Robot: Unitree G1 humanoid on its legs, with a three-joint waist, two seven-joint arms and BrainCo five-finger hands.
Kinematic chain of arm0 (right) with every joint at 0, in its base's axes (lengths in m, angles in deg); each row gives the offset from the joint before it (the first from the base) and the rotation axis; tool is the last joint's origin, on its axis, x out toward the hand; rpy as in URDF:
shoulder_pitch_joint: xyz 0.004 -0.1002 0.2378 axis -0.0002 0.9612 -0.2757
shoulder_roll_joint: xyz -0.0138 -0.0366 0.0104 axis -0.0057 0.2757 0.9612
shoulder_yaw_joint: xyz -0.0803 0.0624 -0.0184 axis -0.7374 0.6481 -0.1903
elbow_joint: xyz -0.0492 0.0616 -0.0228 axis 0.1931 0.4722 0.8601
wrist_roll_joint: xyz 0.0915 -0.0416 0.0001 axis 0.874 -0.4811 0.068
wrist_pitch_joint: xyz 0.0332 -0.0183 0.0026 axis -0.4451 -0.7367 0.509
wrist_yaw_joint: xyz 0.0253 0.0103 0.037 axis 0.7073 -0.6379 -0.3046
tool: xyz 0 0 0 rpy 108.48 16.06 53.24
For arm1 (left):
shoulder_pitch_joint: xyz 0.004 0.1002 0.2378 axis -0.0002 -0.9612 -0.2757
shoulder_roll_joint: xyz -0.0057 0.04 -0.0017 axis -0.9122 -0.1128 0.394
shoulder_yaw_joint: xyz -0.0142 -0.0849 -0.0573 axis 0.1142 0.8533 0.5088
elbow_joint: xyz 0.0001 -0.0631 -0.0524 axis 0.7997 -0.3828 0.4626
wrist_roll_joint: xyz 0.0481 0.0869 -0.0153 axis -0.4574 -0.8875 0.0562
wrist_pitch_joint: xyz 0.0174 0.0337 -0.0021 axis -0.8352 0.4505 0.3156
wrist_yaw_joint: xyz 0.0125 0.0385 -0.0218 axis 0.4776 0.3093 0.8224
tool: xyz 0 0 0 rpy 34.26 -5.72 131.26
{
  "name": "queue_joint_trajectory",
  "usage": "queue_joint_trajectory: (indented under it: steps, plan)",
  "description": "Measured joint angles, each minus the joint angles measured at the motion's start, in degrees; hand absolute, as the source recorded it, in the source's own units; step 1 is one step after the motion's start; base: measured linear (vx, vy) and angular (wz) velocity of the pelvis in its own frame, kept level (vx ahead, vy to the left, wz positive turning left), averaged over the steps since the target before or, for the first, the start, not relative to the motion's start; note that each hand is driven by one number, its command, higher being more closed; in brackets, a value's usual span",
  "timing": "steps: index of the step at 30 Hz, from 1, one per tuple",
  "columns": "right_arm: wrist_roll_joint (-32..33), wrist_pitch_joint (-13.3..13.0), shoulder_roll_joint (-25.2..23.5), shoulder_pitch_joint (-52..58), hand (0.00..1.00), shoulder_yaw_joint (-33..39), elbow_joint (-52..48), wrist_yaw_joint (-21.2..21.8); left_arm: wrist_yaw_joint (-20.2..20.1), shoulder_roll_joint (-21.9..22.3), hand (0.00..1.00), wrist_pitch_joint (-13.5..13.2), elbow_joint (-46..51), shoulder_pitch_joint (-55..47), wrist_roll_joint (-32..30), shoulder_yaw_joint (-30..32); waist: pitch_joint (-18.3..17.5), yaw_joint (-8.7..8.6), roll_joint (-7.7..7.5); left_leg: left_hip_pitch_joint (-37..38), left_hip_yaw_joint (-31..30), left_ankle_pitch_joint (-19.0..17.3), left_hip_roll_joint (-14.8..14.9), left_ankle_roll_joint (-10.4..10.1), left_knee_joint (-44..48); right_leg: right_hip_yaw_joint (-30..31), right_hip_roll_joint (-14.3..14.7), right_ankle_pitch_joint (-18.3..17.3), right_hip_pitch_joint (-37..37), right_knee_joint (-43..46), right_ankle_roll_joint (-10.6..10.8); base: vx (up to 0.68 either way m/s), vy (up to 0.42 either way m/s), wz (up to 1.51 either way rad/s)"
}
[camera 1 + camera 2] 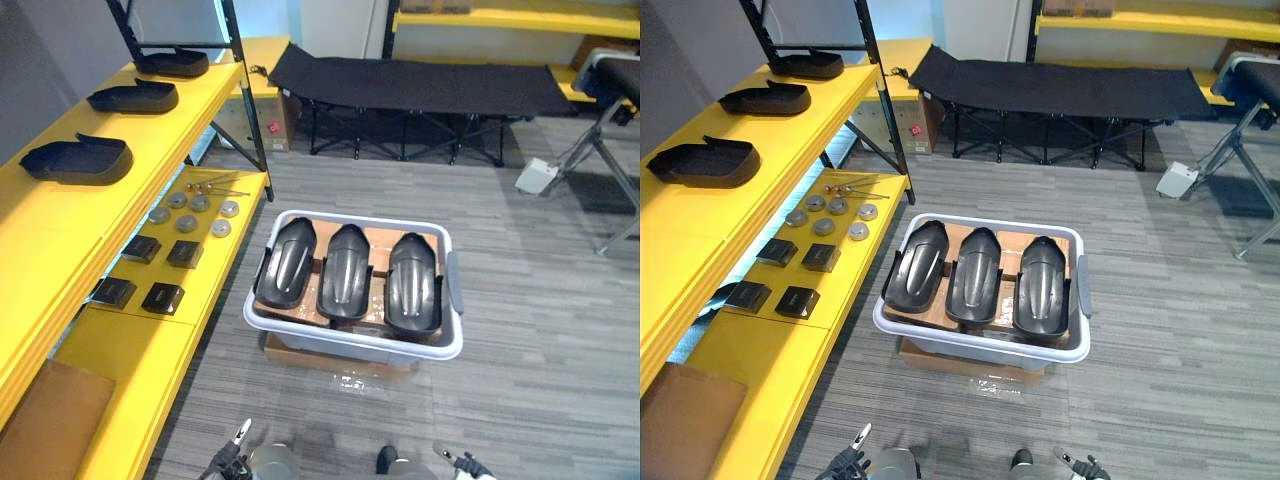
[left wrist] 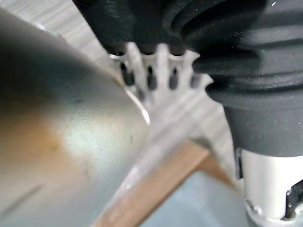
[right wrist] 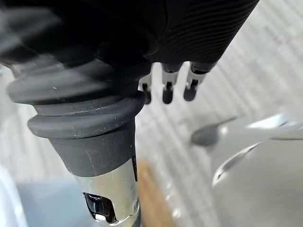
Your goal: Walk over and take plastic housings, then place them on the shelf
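3 glossy black plastic housings (image 1: 347,272); smooth grey plastic tub (image 1: 352,342); matt yellow shelf (image 1: 60,235); black cloth cot (image 1: 410,85).

black-ribbed right hand (image 3: 166,75), silver dark-tipped fingers (image 3: 191,84)

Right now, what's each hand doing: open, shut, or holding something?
Left hand: open, holding nothing.
Right hand: open, holding nothing.
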Motion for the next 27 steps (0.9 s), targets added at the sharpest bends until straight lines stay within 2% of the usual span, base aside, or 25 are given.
queue_joint_trajectory:
  steps: [2,3,4,6,8,9,11,12,14,15,17,18,20,22,23,26,27]
  plan:
    - [-3.8,-3.1,-1.7,-0.6,0.00,-4.1,-1.0,3.1,-0.1,-1.6,0.00,-1.5,0.1,0.5,-1.8,-2.6,-0.2,-0.04,-2.58,-0.1,0.8,0.2,-2.7,0.4,-0.9,0.1,-2.6,0.5,-0.5,-0.5,1.3,0.17,0.187,-0.04]
    - [-5.1,-5.0,-2.0,0.0,0.00,-7.7,-3.1,4.9,0.2,-1.9,0.00,-2.1,0.3,0.5,-1.6,-3.9,-0.3,0.04,-2.76,0.1,0.8,-0.2,-3.3,1.1,-0.9,0.0,-3.1,0.9,-0.2,-0.9,2.0,0.12,0.128,0.02]
    - [-5.9,-6.0,-2.1,0.2,0.00,-10.0,-4.6,5.8,0.3,-1.9,0.00,-2.4,0.5,0.5,-1.3,-4.3,-0.3,0.04,-2.75,0.1,0.8,-0.4,-3.6,1.4,-0.9,-0.1,-3.2,0.9,-0.1,-0.9,2.0,0.10,0.089,0.04]
    - [-11.2,-11.1,-1.9,0.0,0.00,-21.2,-12.3,9.2,0.5,-1.9,0.00,-3.6,1.7,0.5,-0.7,-5.8,-0.3,0.13,-2.78,0.2,0.7,-0.5,-3.5,1.5,-0.9,-0.2,-3.0,0.9,-0.1,-0.8,2.0,0.06,0.031,-0.01]
    - [-12.9,-13.4,-1.5,-0.8,0.00,-29.5,-18.8,10.5,0.5,-1.9,0.00,-3.7,1.9,0.5,-1.1,-6.8,-0.1,0.12,-2.10,0.0,0.4,-0.5,-3.1,1.5,-0.9,-0.8,-2.6,0.9,-0.2,-0.8,1.9,0.01,-0.045,0.01]
    - [-13.6,-14.6,-0.5,-1.9,0.00,-36.4,-26.6,11.2,0.5,-1.8,0.00,-3.8,2.0,0.6,-1.8,-8.5,0.2,0.13,-1.46,-0.1,-0.2,-0.5,-2.6,1.5,-1.0,-1.2,-2.1,0.9,-0.2,-0.8,1.9,-0.02,-0.056,0.06]
    - [-13.4,-15.1,-0.3,-3.1,0.00,-40.4,-33.5,10.0,0.5,-1.8,0.00,-4.3,2.0,0.5,-1.9,-9.3,0.3,0.54,-1.22,-0.2,-0.6,-0.6,-2.4,1.4,-1.3,-1.4,-1.8,0.8,-0.5,-0.8,1.7,-0.05,-0.042,0.02]
    - [-12.9,-15.3,-0.7,-4.0,0.00,-41.0,-39.1,8.6,0.5,-1.9,0.00,-5.0,1.9,0.3,-1.8,-10.2,0.3,1.35,-1.24,-0.4,-0.6,-0.6,-2.4,1.4,-1.6,-1.2,-1.8,0.7,-1.1,-0.6,1.6,-0.07,-0.026,-0.01]
    - [-11.8,-16.2,-0.8,-4.6,0.00,-39.7,-49.6,5.5,0.4,-2.0,0.00,-6.6,2.1,-0.2,-1.8,-10.5,0.3,1.87,-1.72,-1.1,-0.8,-0.6,-2.5,1.4,-1.6,-1.2,-1.9,0.7,-2.2,0.2,1.6,-0.06,0.001,0.00]
    - [-11.1,-16.3,-0.8,-5.1,0.00,-38.8,-52.2,4.2,0.4,-2.1,0.00,-6.9,2.1,-0.3,-1.8,-10.6,0.4,1.84,-1.89,-1.1,-0.8,-0.6,-2.5,1.4,-1.5,-1.1,-1.9,0.7,-2.2,0.4,1.6,-0.06,0.016,-0.03]
    - [-7.5,-15.7,-0.4,-8.1,0.00,-30.9,-59.4,-0.9,0.2,-2.9,0.00,-7.7,2.2,-0.9,-1.9,-11.0,0.5,1.68,-2.76,-1.1,-0.8,-0.6,-2.5,1.4,-0.8,-0.9,-2.0,0.7,-2.2,0.8,1.6,-0.06,0.011,-0.02]
    - [-6.2,-15.5,0.1,-9.2,0.00,-28.3,-59.9,-1.9,0.1,-3.1,0.00,-7.8,2.3,-1.0,-1.9,-11.1,0.5,1.62,-2.97,-1.1,-0.8,-0.6,-2.5,1.5,-0.7,-0.8,-2.0,0.7,-2.2,0.9,1.6,-0.05,0.003,-0.02]
    - [-2.5,-11.0,3.5,-12.1,0.00,-19.7,-59.9,-5.9,0.1,-3.2,0.00,-7.7,2.6,-1.2,-1.9,-11.1,0.5,1.58,-3.23,-1.0,-0.8,-0.6,-2.6,1.5,-0.4,-0.7,-2.0,0.7,-2.2,1.1,1.6,-0.05,-0.001,-0.02]
    - [-2.4,-8.9,6.2,-12.5,0.00,-16.3,-58.7,-8.0,0.1,-3.1,0.00,-7.7,2.7,-1.2,-2.0,-11.1,0.7,1.50,-2.96,-1.1,-0.8,-0.6,-2.5,1.5,-0.1,-0.6,-2.0,0.7,-2.2,1.2,1.6,-0.04,-0.005,-0.03]
    - [-2.3,-6.9,8.3,-12.5,0.00,-14.1,-57.1,-10.0,0.1,-3.0,0.00,-7.8,3.0,-1.2,-2.0,-11.1,1.4,1.21,-2.51,-1.4,-0.7,-0.7,-2.5,1.5,0.4,-0.3,-2.0,0.6,-2.4,1.5,1.4,-0.04,-0.005,-0.04]
    - [-1.9,-5.1,9.9,-14.0,0.00,-10.8,-53.1,-14.0,-0.1,-2.8,0.00,-8.6,4.8,-1.3,-3.7,-11.2,3.1,0.51,-1.86,-4.6,-1.1,-0.9,-2.3,1.7,3.0,0.0,-2.0,0.4,-5.1,3.2,1.1,-0.09,0.004,0.01]
    - [-0.6,-4.4,10.1,-16.0,0.00,-8.3,-50.5,-16.3,-0.3,-2.7,0.00,-9.1,6.4,-1.2,-3.7,-11.1,5.3,0.10,-1.76,-6.2,-1.5,-1.0,-2.3,1.8,4.1,0.0,-2.0,0.4,-6.4,4.0,1.1,-0.13,0.011,0.08]
